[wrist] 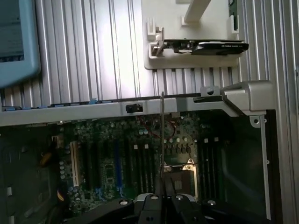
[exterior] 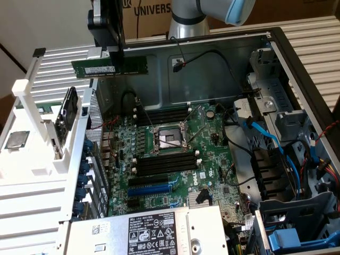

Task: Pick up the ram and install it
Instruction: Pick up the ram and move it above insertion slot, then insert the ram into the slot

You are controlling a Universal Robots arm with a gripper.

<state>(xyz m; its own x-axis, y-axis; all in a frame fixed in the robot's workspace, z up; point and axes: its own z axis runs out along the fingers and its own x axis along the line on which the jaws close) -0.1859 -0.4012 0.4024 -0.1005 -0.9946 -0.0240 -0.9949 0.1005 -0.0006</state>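
A robotics lab, it seems: an opened computer case (exterior: 154, 79) lies mid-frame, with a robot arm (exterior: 188, 18) and a cardboard box (exterior: 149, 21) at top centre.

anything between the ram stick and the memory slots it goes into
Nothing visible. The claw holds the ram stick in the air above the open case; the black memory slots beside the processor socket lie bare, with nothing across them.

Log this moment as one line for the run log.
stage: ram in grasp | end effector: shut on ram | ram: airborne, level, above open computer case | installed: not yet
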